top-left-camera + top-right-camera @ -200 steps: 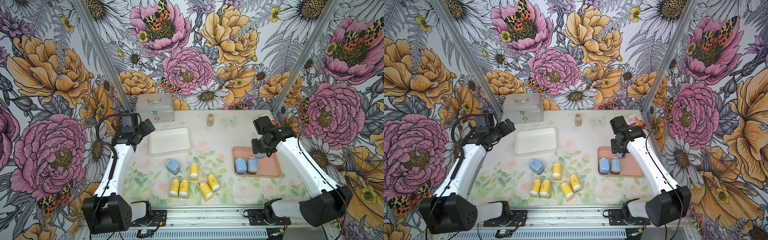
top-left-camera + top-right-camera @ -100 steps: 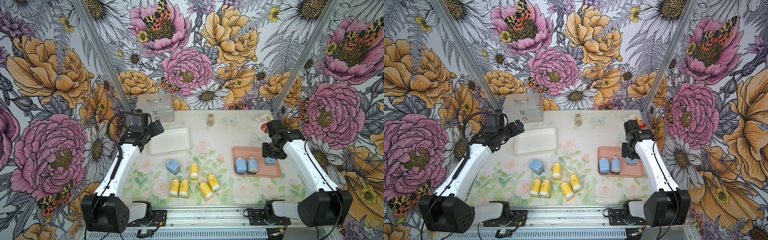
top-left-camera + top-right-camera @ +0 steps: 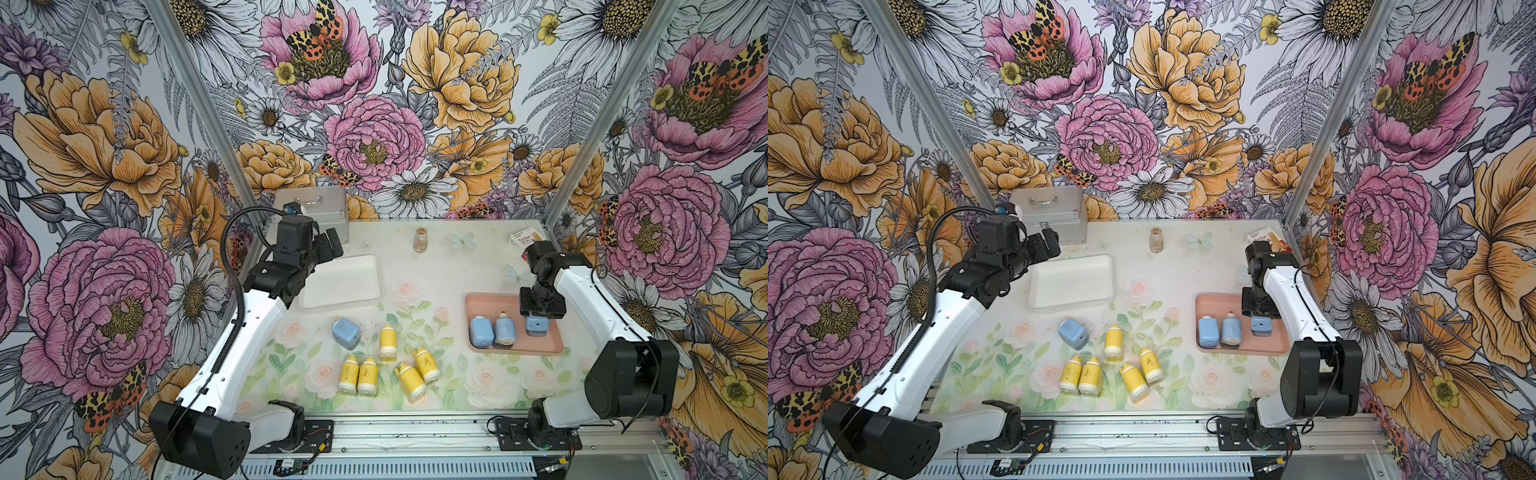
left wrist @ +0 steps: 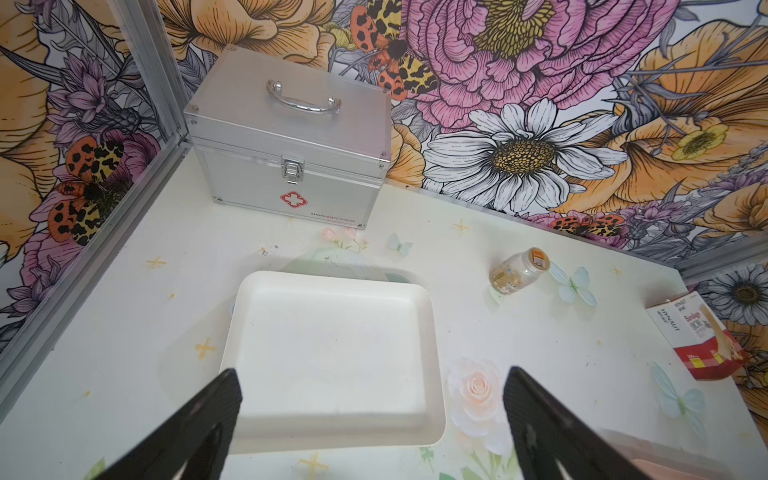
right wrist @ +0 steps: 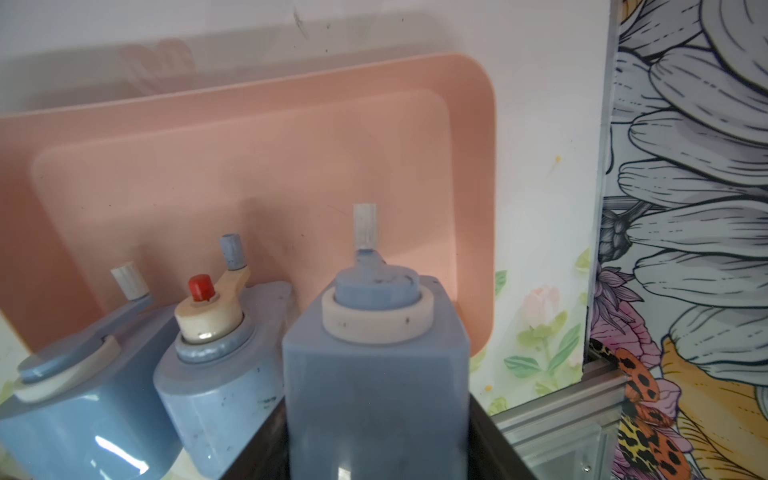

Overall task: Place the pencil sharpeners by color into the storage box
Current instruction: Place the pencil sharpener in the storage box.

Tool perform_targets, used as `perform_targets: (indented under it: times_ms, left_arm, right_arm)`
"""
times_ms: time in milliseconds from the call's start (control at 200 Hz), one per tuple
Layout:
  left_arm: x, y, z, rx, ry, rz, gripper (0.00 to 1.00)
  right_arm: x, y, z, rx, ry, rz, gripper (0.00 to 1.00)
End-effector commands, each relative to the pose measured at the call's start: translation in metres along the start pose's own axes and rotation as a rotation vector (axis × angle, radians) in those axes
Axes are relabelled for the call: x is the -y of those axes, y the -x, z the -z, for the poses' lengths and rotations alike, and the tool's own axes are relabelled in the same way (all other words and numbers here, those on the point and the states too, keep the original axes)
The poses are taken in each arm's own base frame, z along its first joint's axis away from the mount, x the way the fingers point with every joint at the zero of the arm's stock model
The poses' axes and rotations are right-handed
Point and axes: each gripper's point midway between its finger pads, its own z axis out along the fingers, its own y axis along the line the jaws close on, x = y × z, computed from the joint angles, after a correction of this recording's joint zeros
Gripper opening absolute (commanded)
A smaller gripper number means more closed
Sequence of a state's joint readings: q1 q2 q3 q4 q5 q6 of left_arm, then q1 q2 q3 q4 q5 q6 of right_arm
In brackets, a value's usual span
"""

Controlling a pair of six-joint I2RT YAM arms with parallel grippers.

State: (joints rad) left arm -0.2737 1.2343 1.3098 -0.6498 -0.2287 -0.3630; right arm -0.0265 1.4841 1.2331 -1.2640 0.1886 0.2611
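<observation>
Shifted rightward over the pink tray [image 3: 490, 306], right tool [image 3: 537, 322] clamps a blue sharpener [image 5: 376, 374] between jaws.

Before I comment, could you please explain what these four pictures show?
You are looking at two robot arms, the left arm and the right arm, working at a table. Each ends in a two-fingered gripper. Two pictures look down on the whole table from above and are nearly alike. The other two come from a camera on each wrist.

The right gripper is shut on a blue sharpener over the pink tray, where two more blue ones sit. The left gripper is open and empty, near the empty white tray.

On the table lie a fourth blue sharpener and five yellow sharpeners. At the back are a metal case, a vial and a bandage box.
</observation>
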Motion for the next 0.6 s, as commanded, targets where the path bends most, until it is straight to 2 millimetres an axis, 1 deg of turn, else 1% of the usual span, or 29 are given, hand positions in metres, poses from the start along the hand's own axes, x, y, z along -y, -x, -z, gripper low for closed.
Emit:
perform_targets:
  times_ms: [0,70,195,300,470,595]
  left_arm:
    - [0.0,0.009,0.001,0.022,0.036,-0.019,0.99]
    - [0.002,0.008,-0.002,0.016,0.037,-0.015,0.99]
    - [0.009,0.008,-0.006,0.01,0.036,-0.026,0.99]
    - [0.014,0.009,-0.007,0.011,0.036,-0.034,0.99]
    - [0.015,0.008,-0.01,0.007,0.042,-0.04,0.99]
    - [0.015,0.005,-0.013,-0.002,0.045,-0.047,0.99]
  right_arm:
    - [0.012,0.015,-0.001,0.028,-0.044,-0.011,0.36]
    - [0.015,0.014,-0.007,0.007,-0.062,-0.01,0.36]
    - [0.009,0.016,-0.014,-0.011,-0.044,-0.001,0.36]
    - [0.014,0.014,-0.019,-0.022,-0.066,-0.004,0.37]
    - [0.016,0.011,-0.025,-0.043,-0.078,-0.002,0.37]
    - [0.019,0.006,-0.033,-0.077,-0.103,-0.001,0.37]
